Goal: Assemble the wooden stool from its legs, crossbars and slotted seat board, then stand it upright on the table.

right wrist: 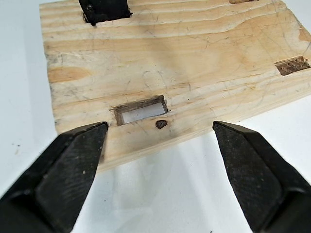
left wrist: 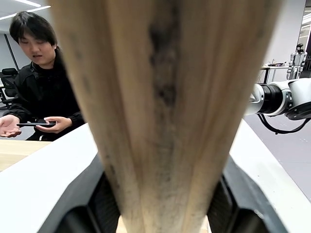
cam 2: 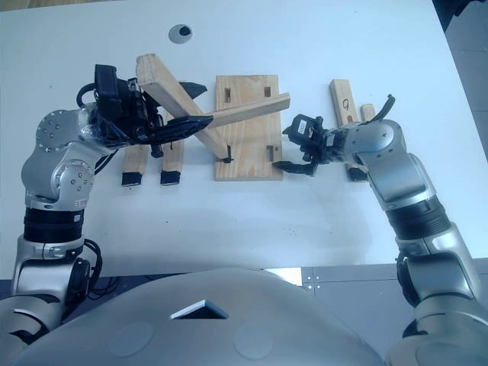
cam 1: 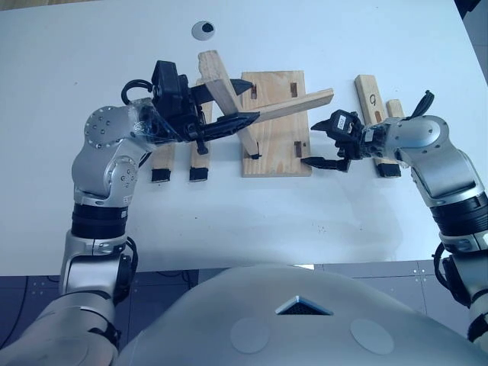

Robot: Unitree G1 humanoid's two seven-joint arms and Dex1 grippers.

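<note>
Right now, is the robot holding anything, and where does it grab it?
The left tool grips a wooden leg about midway along it, near where the crossbar meets it. The right tool is open, holding nothing.

Bright overhead light casts soft shadows on table.

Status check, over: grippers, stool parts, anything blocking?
Left gripper shut on tilted leg, foot at seat board slot. Right gripper open beside board's right edge. Spare legs lie aside.
</note>
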